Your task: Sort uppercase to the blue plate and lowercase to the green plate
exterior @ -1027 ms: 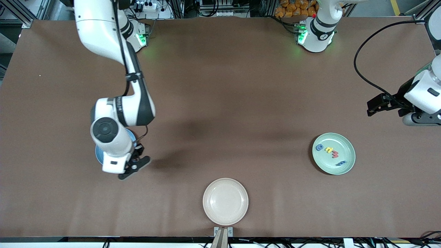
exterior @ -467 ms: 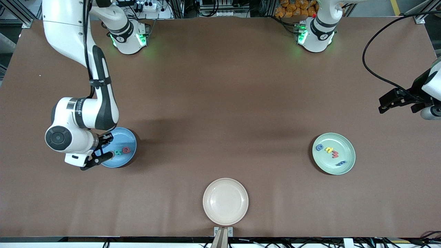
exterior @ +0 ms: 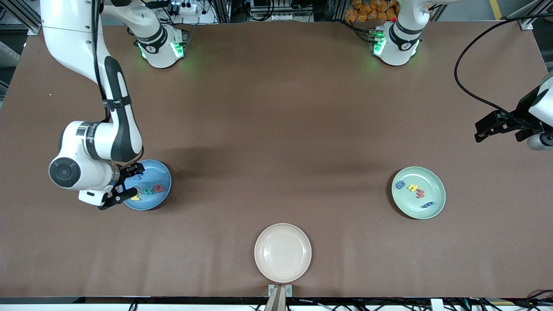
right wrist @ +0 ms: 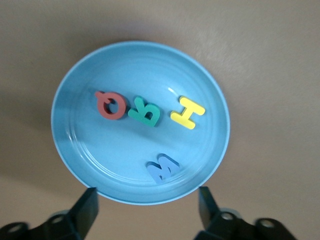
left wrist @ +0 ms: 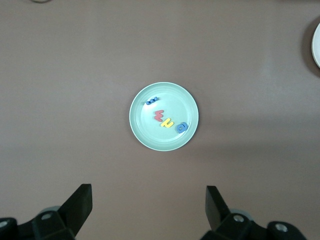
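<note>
Right pincer (exterior: 128, 185) newly open, empty.

Blue plate (right wrist: 75, 165) sits at the right arm's end of the table, and all four capitals lie flat in it: red Q (right wrist: 111, 105), green R (right wrist: 144, 112), yellow H (right wrist: 187, 112), blue M (right wrist: 163, 168). Over at the left arm's end, green plate (left wrist: 142, 137) holds the four lowercase letters (left wrist: 166, 119) flat in a row

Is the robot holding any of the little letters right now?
No, nothing is held. The right tool is open over the blue plate, where the blue M lies loose. The left tool waits open, high above the green plate.
</note>
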You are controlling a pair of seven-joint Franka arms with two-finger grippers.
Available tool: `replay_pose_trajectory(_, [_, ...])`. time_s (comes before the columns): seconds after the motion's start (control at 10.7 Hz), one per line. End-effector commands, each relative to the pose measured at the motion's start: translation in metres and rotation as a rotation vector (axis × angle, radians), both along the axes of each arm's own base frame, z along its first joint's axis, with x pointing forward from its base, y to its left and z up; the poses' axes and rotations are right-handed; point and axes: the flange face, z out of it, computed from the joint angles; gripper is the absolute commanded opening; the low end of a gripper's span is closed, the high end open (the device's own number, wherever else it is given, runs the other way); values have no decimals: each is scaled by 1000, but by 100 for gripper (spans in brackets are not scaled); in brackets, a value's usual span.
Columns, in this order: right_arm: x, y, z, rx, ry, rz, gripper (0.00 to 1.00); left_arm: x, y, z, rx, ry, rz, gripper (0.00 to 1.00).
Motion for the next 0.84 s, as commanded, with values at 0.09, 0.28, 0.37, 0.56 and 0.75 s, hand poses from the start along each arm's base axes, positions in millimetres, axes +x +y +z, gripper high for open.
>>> replay_pose_trajectory(0.09, [-10,-18,63,84,-133,-14,100,-4,1,6,19,-2,5,100])
replay_pose_trajectory(0.28, [-21,-30,88,119,-201,-35,100,-6,1,10,18,-9,3,100])
replay_pose_trajectory(0.37, [-26,-34,100,133,-229,-71,100,-8,1,13,17,-14,2,100])
replay_pose_trajectory(0.56, [-44,-31,134,153,-267,-119,100,-8,1,14,19,-16,2,100])
replay_pose_trajectory(0.75, [-58,-33,172,158,-311,-185,100,-13,2,23,15,-31,4,100])
